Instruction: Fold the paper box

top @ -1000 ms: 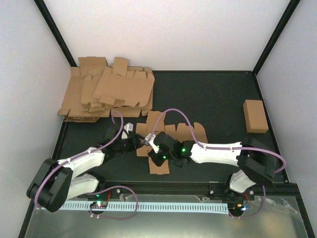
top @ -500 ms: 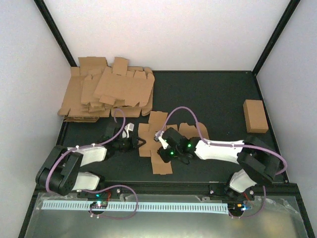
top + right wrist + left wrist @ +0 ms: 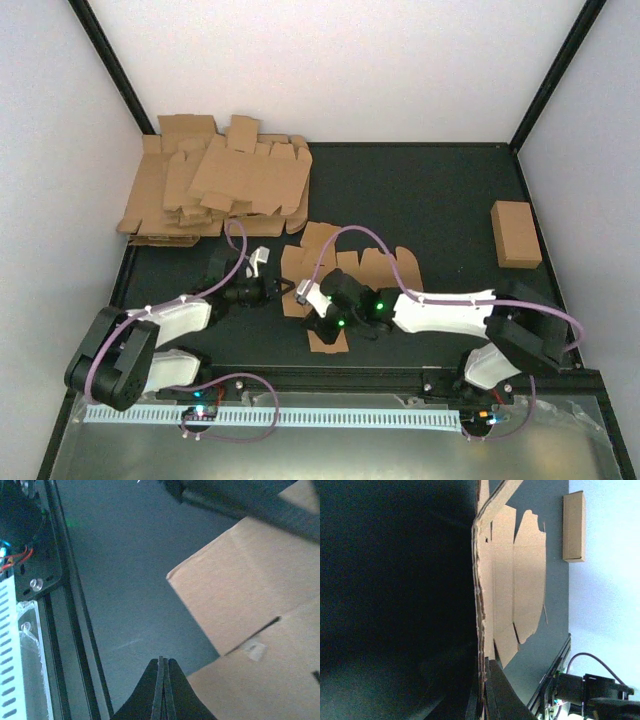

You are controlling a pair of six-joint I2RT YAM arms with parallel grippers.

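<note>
Box [image 3: 320,242] largely unfolded on desk [image 3: 430,200]; left pincer [image 3: 283,290] grips its edge, right pincer [image 3: 161,662] clenched empty; nearly all folds remain.

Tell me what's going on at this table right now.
Two robot arms are working on the paper box, a cardboard blank lying mid-table. The left gripper pinches one edge of it. The right gripper is shut, its tips beside the blank and apparently holding nothing. The blank looks mostly flat, not yet folded up. A heap of spare blanks sits at the far left, and a closed cardboard box at the right.
</note>
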